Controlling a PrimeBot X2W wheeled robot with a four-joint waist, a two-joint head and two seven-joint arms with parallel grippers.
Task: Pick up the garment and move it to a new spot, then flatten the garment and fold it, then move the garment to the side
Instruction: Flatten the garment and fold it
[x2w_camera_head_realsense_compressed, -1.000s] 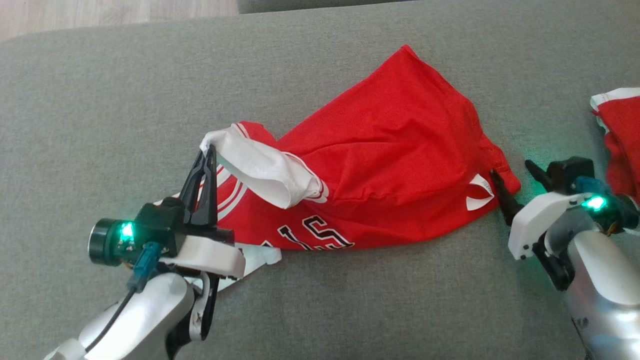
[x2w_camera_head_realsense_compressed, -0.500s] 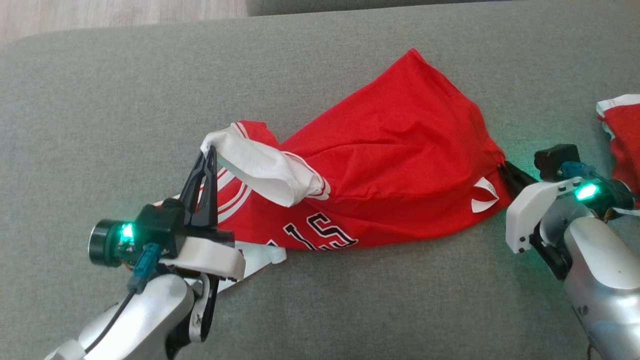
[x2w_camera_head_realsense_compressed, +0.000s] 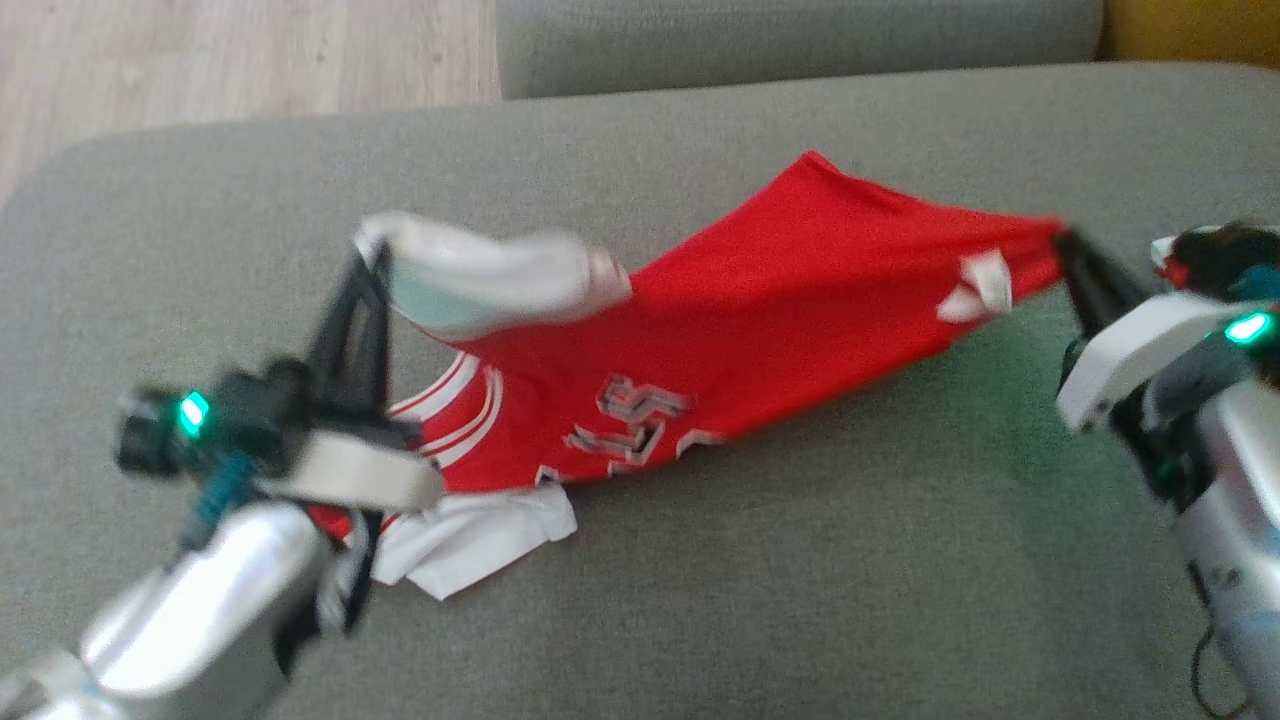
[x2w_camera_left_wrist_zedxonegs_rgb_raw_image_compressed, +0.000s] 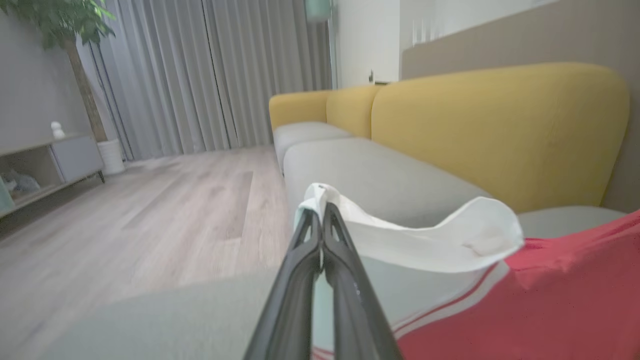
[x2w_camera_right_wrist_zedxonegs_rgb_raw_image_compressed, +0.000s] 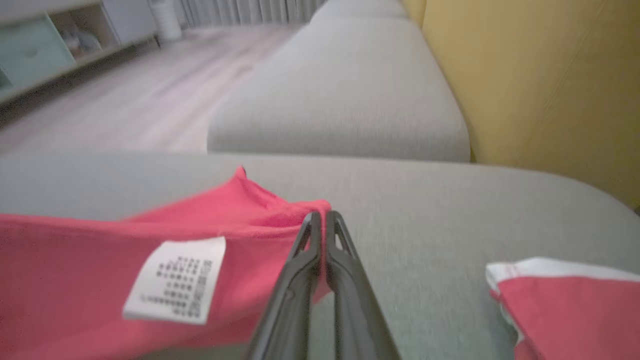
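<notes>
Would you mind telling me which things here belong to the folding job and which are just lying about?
Part of the job: jersey; left gripper, shut on its white edge; right gripper, shut on its red corner.

Lying about: second red garment, on the sofa; plant; shelf.

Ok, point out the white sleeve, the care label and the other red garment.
white sleeve (x2w_camera_left_wrist_zedxonegs_rgb_raw_image_compressed: 425, 245), left wrist view, on its folded-over white edge.
care label (x2w_camera_right_wrist_zedxonegs_rgb_raw_image_compressed: 175, 280), right wrist view, centre of the printed tag on the red jersey (x2w_camera_right_wrist_zedxonegs_rgb_raw_image_compressed: 60, 290).
other red garment (x2w_camera_right_wrist_zedxonegs_rgb_raw_image_compressed: 575, 310), right wrist view, on its red cloth.
</notes>
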